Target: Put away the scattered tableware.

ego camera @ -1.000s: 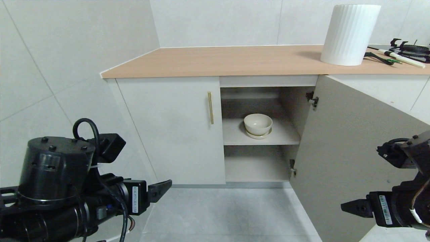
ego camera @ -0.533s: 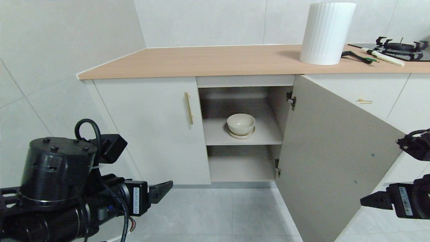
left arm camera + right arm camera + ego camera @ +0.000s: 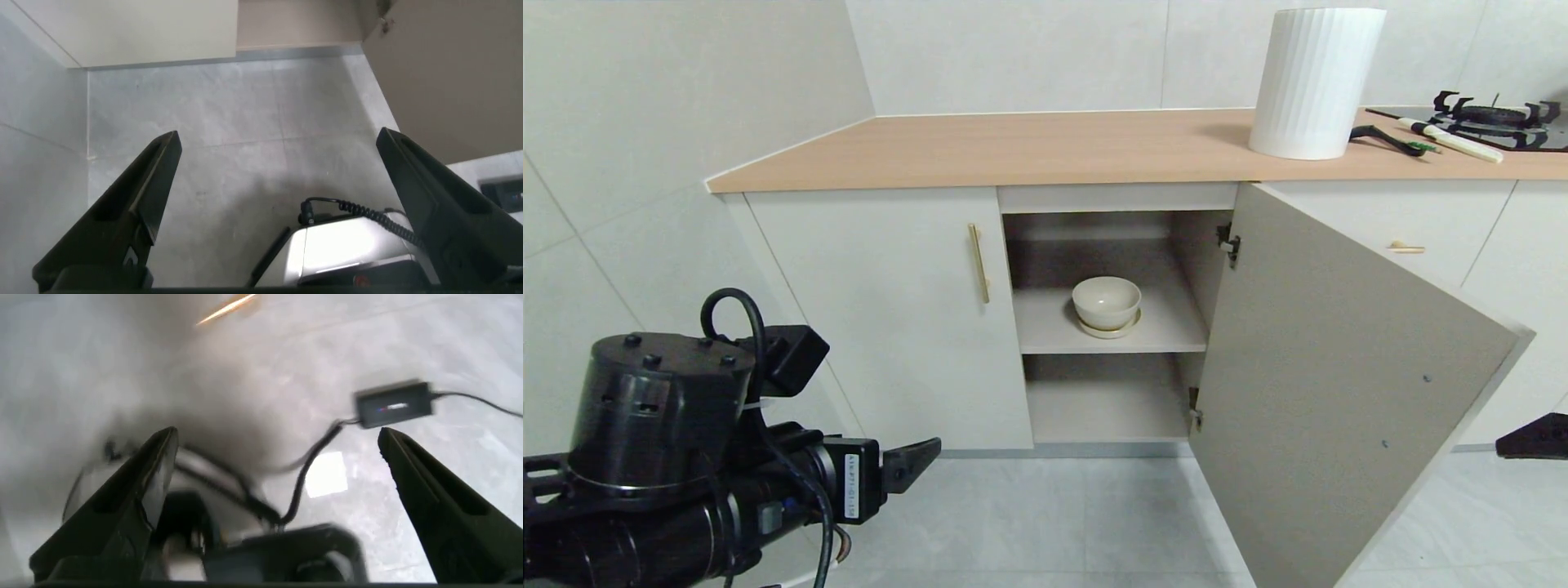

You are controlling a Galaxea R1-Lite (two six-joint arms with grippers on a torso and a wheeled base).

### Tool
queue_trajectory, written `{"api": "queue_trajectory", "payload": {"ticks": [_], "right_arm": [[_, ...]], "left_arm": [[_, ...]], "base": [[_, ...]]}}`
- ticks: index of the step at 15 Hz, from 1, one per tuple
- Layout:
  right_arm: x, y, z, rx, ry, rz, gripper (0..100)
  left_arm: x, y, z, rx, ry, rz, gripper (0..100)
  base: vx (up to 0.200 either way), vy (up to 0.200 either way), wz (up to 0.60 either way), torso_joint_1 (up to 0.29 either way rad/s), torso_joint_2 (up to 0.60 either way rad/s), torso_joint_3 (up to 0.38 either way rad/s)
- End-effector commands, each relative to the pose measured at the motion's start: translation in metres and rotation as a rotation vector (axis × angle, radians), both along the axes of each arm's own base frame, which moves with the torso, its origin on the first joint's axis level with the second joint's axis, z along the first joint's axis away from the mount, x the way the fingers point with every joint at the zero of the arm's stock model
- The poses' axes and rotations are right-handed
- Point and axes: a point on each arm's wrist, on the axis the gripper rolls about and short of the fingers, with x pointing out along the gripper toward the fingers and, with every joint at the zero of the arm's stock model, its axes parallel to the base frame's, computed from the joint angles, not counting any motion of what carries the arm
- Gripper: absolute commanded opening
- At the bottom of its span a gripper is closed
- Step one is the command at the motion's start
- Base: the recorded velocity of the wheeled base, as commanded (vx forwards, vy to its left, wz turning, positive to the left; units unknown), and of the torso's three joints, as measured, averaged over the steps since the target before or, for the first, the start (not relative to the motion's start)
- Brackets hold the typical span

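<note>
Left gripper [image 3: 278, 143]: lower left of the head view, fingers spread wide and empty over the floor [image 3: 245, 106]. It keeps the same spot in the frame as a second ago.

Right gripper [image 3: 278, 437]: fingers also spread, nothing between them. Its dark tip [image 3: 1531, 437] sits at the right edge, lower down. A second ago the arm reached well into the lower right corner, and it has since drawn out towards the edge.

Door [image 3: 1331, 384]: swung wide open, right of centre.

Cabinet [image 3: 1111, 200]: open at centre frame. A second ago it stood further right. The whole picture has shifted, so that is the camera's move, not the cabinet's.

Bowl [image 3: 1106, 300]: upright on a saucer [image 3: 1107, 328] on the middle shelf [image 3: 1160, 327], centre frame. Bowl and saucer lie as they did in both earlier frames.

Counter [image 3: 1013, 147]: across the upper frame, carrying a white ribbed canister [image 3: 1316, 82] at upper right. Just beside the canister lie utensils [image 3: 1450, 139], near a burner [image 3: 1494, 114] at the far right.

Meaning for the task: the bowl and saucer look stowed and both grippers are free. The right arm's retreat suggests that placing is over. What likely remains is the utensils on the counter, or shutting the door.
</note>
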Motion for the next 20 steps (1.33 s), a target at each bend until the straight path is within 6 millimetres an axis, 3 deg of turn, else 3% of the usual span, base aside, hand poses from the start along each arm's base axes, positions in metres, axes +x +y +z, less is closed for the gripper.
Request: {"api": "queue_trajectory", "payload": {"ticks": [1,5,6,7,10,13,17,20], "right_arm": [[0.013,-0.026,0.001,-0.034,-0.010,-0.126,100],[0.034,-0.043,-0.007,-0.047,-0.004,-0.205,100],[0.062,-0.051,-0.027,-0.041,0.046,-0.234,100],[0.073,-0.052,-0.037,-0.035,0.059,-0.233,100],[0.086,-0.050,-0.059,0.023,0.000,-0.178,100],[0.089,-0.044,-0.065,0.059,-0.040,-0.125,100],[0.089,-0.018,-0.068,0.127,-0.036,0.031,100],[0.090,0.022,-0.075,0.145,0.001,0.207,100]], "left_arm": [[0.000,0.000,0.000,0.000,0.001,-0.001,100],[0.000,0.000,0.000,0.000,0.002,-0.001,100],[0.000,0.000,0.000,0.000,0.002,-0.001,100],[0.000,0.000,0.000,0.000,0.001,-0.001,100],[0.000,0.000,0.000,0.000,0.001,-0.001,100],[0.000,0.000,-0.001,0.001,0.003,-0.001,100],[0.000,0.000,0.000,-0.001,0.002,0.000,100],[0.001,0.000,0.000,-0.004,0.000,0.003,100]], "base": [[0.000,0.000,0.00,0.000,0.00,0.000],[0.000,0.000,0.00,0.000,0.00,0.000],[0.000,0.000,0.00,0.000,0.00,0.000],[0.000,0.000,0.00,0.000,0.00,0.000],[0.000,0.000,0.00,0.000,0.00,0.000],[0.000,0.000,0.00,0.000,0.00,0.000],[0.000,0.000,0.00,0.000,0.00,0.000],[0.000,0.000,0.00,0.000,0.00,0.000]]}}
